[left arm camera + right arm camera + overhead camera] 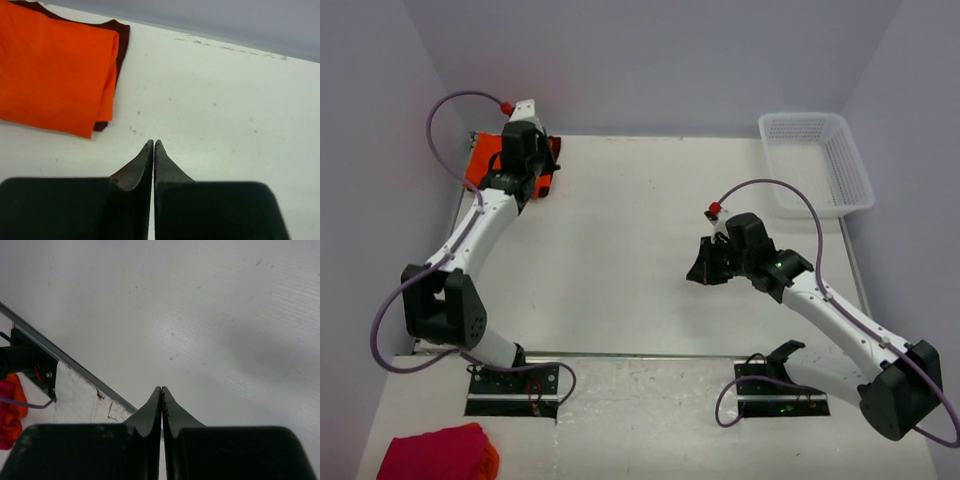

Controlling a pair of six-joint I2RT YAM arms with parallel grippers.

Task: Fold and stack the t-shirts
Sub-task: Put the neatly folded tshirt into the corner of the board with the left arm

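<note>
A folded bright orange t-shirt (52, 70) lies on top of a folded dark maroon t-shirt (120, 35) at the table's far left corner; the stack shows as orange cloth (480, 160) beside the left arm in the top view. My left gripper (153, 144) is shut with nothing in it, over bare table just right of the stack. My right gripper (161, 389) is also shut and empty, above the table's right middle (705, 272), far from the shirts.
A white mesh basket (817, 165) stands at the back right corner. A pink-red cloth bundle with an orange edge (438, 455) lies in front of the table's near edge at the left, also showing at the right wrist view's left border (11, 412).
</note>
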